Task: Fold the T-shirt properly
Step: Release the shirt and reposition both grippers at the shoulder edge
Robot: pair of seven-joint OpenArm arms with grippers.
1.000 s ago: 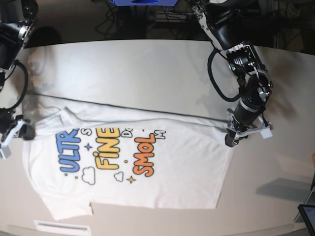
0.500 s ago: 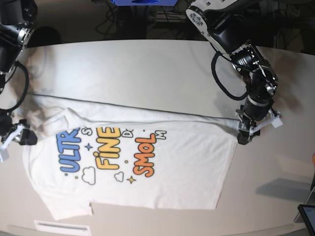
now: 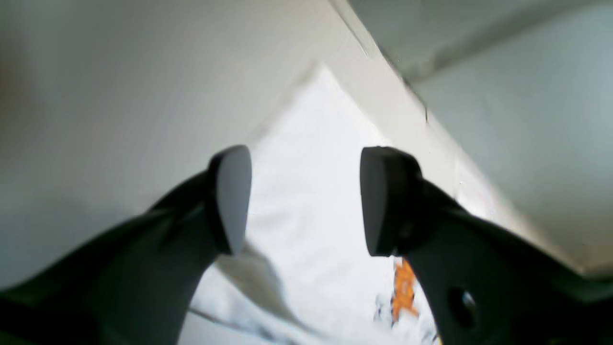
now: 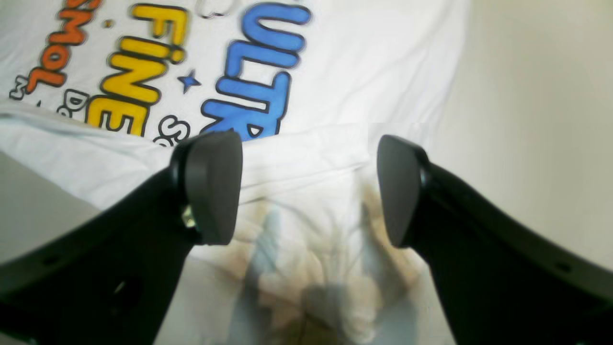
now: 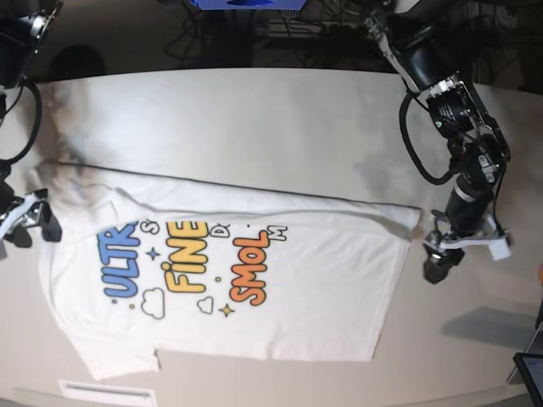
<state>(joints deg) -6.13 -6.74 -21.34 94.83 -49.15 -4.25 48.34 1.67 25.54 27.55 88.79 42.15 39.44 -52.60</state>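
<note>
A: How do the claws stand?

B: The left gripper (image 3: 306, 201) is partly open, empty, over a corner of the T-shirt (image 5: 254, 288). The right gripper (image 4: 306, 189) is spread wide, above the sleeve edge.

A: And the shirt?

B: Flat on the table (image 5: 254, 119), print up, top edge folded over. Bare tabletop lies beyond both side edges.

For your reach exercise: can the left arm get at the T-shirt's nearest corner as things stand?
Probably yes. The left pincer is open, just off the T-shirt, and only bare table lies between them.
</note>
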